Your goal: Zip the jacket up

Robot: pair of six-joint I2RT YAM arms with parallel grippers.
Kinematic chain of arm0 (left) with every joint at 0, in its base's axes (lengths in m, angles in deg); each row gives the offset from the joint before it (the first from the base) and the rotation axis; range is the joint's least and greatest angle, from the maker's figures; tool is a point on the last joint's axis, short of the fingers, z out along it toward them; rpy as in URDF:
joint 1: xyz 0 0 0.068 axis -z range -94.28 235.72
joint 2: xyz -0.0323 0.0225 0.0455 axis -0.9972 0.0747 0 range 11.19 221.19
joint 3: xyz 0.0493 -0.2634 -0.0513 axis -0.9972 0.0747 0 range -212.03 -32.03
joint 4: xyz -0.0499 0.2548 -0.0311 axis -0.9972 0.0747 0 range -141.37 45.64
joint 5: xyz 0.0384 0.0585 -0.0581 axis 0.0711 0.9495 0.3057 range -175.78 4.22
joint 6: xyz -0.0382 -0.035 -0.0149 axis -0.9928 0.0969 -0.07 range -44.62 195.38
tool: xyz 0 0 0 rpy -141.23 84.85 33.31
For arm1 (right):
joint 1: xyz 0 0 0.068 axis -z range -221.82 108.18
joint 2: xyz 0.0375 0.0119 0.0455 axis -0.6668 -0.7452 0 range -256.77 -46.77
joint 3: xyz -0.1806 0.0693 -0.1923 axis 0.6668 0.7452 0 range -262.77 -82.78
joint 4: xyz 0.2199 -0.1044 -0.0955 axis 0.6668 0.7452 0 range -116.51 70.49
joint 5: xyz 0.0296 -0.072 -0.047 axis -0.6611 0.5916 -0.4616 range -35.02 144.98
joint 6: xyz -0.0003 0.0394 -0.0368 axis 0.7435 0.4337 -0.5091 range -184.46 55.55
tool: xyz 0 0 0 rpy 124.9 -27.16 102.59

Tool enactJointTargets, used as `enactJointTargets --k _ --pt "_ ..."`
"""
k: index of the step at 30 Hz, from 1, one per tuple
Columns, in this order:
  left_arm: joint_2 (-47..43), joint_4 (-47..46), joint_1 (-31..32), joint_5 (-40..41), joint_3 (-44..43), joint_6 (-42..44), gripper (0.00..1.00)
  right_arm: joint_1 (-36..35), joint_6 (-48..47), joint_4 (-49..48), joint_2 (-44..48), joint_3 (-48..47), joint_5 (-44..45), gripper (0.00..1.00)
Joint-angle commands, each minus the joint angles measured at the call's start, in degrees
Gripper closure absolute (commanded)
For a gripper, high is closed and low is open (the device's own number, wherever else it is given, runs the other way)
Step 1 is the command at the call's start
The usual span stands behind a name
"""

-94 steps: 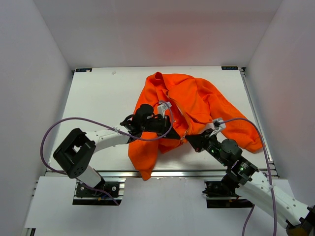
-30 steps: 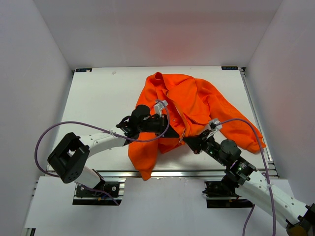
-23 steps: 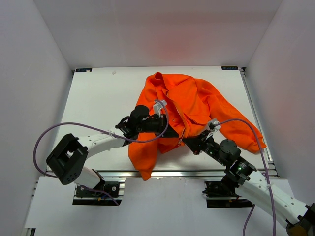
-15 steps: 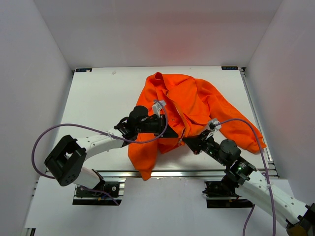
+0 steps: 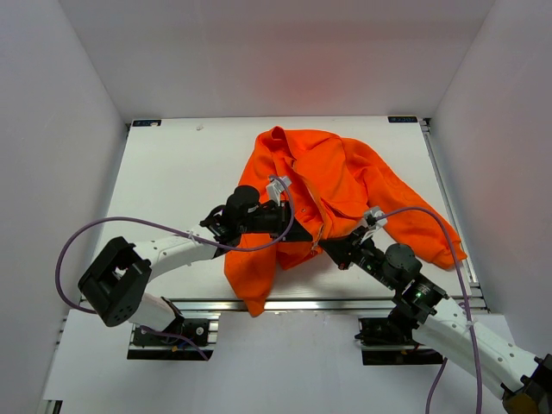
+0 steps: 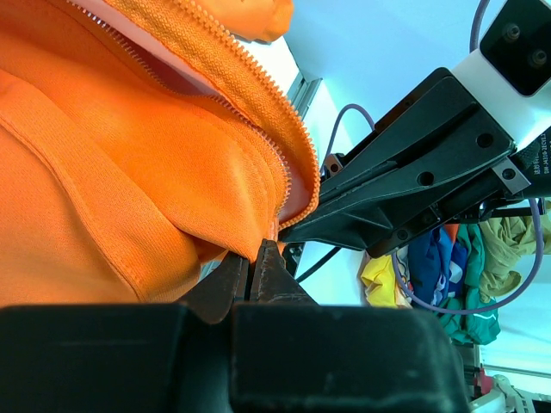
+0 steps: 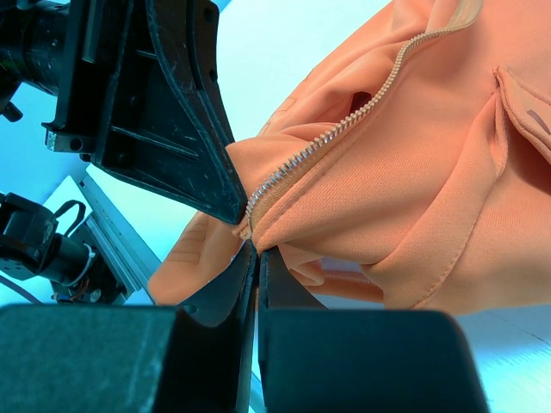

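**A:** Where is the bright orange soft fabric jacket (image 5: 345, 181)?

**B:** On the white desk (image 5: 172, 164), centre-right, with its near hem gathered between the two arms.

**A:** Why is it held that way?

**B:** The left jaws are pressed together on one front edge. The right jaws pinch the other edge at the bottom end of the pale zipper (image 7: 344, 120). They're probably lining up both halves to start the zip.

One jacket (image 5: 345, 181), one left claw (image 6: 250, 271), one right claw (image 7: 256, 258).
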Motion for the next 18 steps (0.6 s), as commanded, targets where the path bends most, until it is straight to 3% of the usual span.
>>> enactJointTargets --k 1,18 --pt "-1.7 -1.1 0.2 -0.4 -0.9 -0.1 1.00 -0.1 0.0 -5.0 0.5 -2.3 -1.2 1.00" --pt "-0.7 -1.4 0.2 -1.0 -1.3 -0.3 1.00 -0.1 0.6 -4.3 0.8 -2.5 -2.2 1.00"
